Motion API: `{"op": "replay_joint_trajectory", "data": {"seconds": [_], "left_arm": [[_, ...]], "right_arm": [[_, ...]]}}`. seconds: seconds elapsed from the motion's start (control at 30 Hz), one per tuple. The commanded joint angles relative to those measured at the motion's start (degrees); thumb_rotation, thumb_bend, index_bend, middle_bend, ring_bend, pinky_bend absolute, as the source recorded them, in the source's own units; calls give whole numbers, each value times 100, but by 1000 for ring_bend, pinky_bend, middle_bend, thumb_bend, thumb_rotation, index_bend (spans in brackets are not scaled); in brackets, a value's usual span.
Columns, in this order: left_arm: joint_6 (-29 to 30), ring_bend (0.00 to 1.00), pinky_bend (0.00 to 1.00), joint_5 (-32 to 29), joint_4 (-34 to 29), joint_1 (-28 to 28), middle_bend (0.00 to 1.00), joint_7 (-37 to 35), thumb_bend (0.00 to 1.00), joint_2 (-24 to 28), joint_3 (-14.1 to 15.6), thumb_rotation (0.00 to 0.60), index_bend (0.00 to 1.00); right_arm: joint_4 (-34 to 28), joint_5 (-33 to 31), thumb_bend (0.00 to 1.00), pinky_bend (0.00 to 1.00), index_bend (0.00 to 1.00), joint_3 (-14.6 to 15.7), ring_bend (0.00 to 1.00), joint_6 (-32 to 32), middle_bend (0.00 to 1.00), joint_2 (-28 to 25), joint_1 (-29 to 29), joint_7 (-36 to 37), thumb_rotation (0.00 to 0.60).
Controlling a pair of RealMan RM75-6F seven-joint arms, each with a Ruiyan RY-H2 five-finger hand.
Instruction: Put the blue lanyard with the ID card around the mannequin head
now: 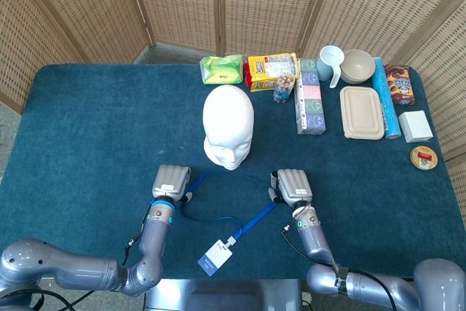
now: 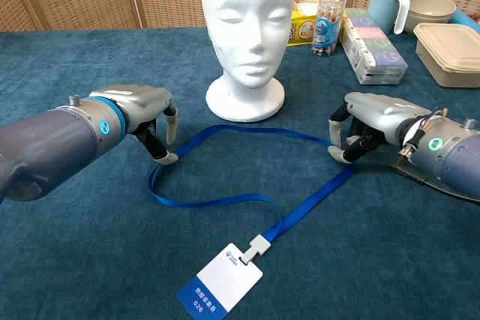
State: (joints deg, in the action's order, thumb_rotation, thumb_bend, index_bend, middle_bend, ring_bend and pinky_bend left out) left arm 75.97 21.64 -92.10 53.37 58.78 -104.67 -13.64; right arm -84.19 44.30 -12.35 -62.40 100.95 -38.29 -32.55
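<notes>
1. Lanyard (image 2: 247,201) lies flat on the table (image 2: 90,260) as an open loop between both hands, in front of the mannequin head (image 2: 247,28); ID card (image 2: 220,286) at the near end, well clear of either hand.
2. Left hand (image 2: 142,114): fingers (image 2: 166,157) curled downward, tips at the loop's left bend. They look to be touching or just beside the strap; no firm grip shows.
3. Right hand (image 2: 367,129): fingers (image 2: 337,155) curled down at the strap's right bend, tips on or pinching it. Cannot tell which; the palm hides the contact.
4. Head view: both hands seen from above, backs up, fingertips hidden under the palms; the strap emerges from beneath each.
5. Mannequin head stands upright beyond the loop, apart from both hands; the strap's far edge runs near its base without touching.
</notes>
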Motion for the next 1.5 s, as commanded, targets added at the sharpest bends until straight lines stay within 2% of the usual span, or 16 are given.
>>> {"op": "replay_joint_trajectory", "data": {"seconds": [0.03, 0.23, 0.73, 1.1, 1.5], "left_arm": [[-3, 1000, 1000, 6, -20, -18, 1000, -18, 282, 11, -20, 505, 425], [-50, 1000, 1000, -41, -16, -18, 1000, -33, 280, 15, -110, 503, 396], [-40, 1000, 1000, -60, -6, -28, 1000, 9, 281, -69, -101, 509, 396], [-57, 1000, 1000, -113, -10, -64, 1000, 46, 370, -46, -84, 508, 435], [-39, 1000, 1000, -108, -33, -73, 1000, 99, 389, -47, -53, 507, 460]], "right_arm": [[-7, -2, 542, 1000, 630, -5, 1000, 5, 1000, -10, 1, 15, 597], [-24, 3, 542, 1000, 631, -5, 1000, 5, 1000, -30, -4, 15, 597], [-41, 35, 542, 1000, 632, 13, 1000, 67, 1000, -89, 18, 146, 599], [-44, 69, 543, 1000, 633, 6, 1000, 77, 1000, -108, 29, 232, 599], [-69, 79, 542, 1000, 633, 1, 1000, 101, 1000, -124, 41, 311, 600]]}}
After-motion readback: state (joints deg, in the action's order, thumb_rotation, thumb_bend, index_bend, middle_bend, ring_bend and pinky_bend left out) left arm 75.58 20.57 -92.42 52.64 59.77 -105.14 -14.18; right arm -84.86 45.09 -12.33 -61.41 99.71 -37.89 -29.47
